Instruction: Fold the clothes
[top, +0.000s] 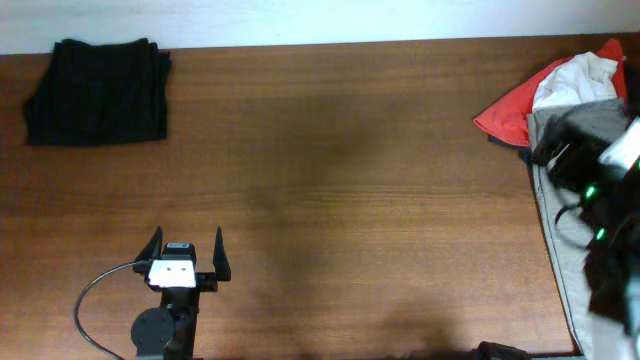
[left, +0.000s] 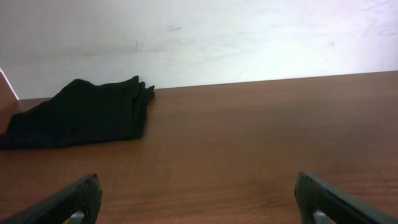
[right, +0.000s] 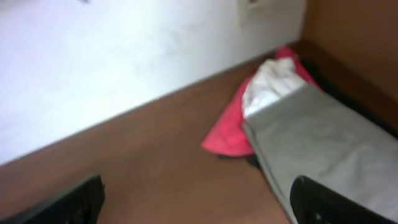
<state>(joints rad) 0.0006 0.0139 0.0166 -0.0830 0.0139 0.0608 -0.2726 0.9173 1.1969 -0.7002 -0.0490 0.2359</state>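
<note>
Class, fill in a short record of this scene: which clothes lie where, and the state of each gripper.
folded item: black garment, far left corner of wooden table
unfolded pile: red garment, white garment, grey garment, heaped at right edge
left gripper: open, empty, near front edge
right gripper: open, empty, over the pile
</note>
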